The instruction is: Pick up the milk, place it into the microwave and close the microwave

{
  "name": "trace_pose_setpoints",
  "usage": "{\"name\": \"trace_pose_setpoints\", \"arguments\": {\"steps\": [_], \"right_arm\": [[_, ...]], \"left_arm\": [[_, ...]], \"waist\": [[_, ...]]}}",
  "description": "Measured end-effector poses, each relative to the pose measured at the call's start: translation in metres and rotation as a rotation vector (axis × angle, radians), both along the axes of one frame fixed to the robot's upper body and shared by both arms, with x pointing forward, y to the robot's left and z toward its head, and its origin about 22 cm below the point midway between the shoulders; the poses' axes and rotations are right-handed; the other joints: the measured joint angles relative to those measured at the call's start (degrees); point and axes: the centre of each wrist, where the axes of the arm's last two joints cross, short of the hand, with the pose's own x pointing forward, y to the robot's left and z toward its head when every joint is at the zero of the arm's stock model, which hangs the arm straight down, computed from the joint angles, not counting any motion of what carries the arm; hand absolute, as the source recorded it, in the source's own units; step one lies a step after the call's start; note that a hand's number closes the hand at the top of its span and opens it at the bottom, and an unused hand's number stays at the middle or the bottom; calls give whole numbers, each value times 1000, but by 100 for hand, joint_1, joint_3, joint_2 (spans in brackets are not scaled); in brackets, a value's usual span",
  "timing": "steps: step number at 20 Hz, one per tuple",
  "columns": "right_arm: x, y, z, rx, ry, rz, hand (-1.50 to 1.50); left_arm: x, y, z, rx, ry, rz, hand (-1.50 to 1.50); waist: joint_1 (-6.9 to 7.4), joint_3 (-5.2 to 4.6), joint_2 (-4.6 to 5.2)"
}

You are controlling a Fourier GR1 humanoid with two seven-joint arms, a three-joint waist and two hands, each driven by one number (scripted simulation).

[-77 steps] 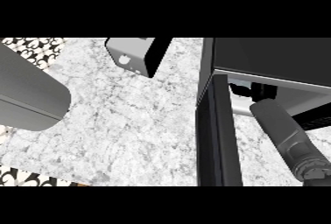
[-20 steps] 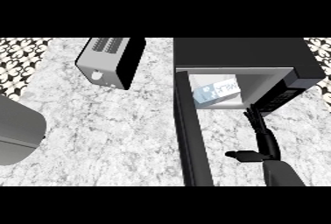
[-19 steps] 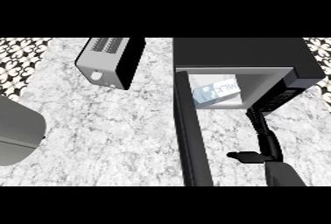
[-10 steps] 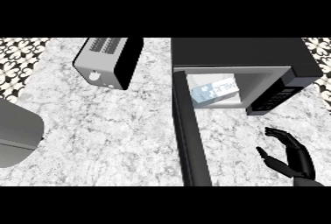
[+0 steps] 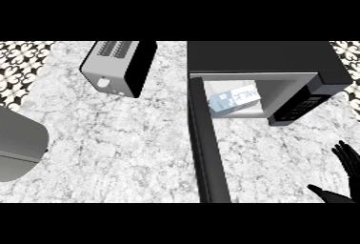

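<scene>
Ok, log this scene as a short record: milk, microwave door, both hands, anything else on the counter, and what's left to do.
milk: inside the microwave
door: open, swung out toward the robot
right robot hand: open, holding nothing, at the view's lower right, apart from the door
left robot hand: not in view
counter: toaster left of the microwave, grey object at the left edge
left to do: close the door
</scene>
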Motion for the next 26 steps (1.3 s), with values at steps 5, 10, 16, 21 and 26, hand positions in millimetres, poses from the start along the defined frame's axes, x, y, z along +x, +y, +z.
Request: {"name": "trace_pose_setpoints", "arguments": {"steps": [5, 10, 16, 21, 26], "right_arm": [[-16, -21, 7, 6, 10, -36, -150], [-18, -31, 16, 12, 10, -34, -150], [-14, -44, 31, 11, -14, -25, -150], [-10, -51, 41, 8, -25, 3, -150], [-1, -44, 46, 16, -53, 59, -150]], "left_arm": [[32, -17, -1, 49, -34, 44, 150], [56, -35, -6, 159, 4, -93, 150], [73, -65, -20, 274, 127, -296, 150], [81, -91, -23, 339, 136, -399, 150], [86, -103, -24, 350, 94, -410, 150]], "waist": [[23, 3, 4], [-37, 9, 12], [-106, 12, 24], [-138, 9, 29], [-248, 2, 44]]}}
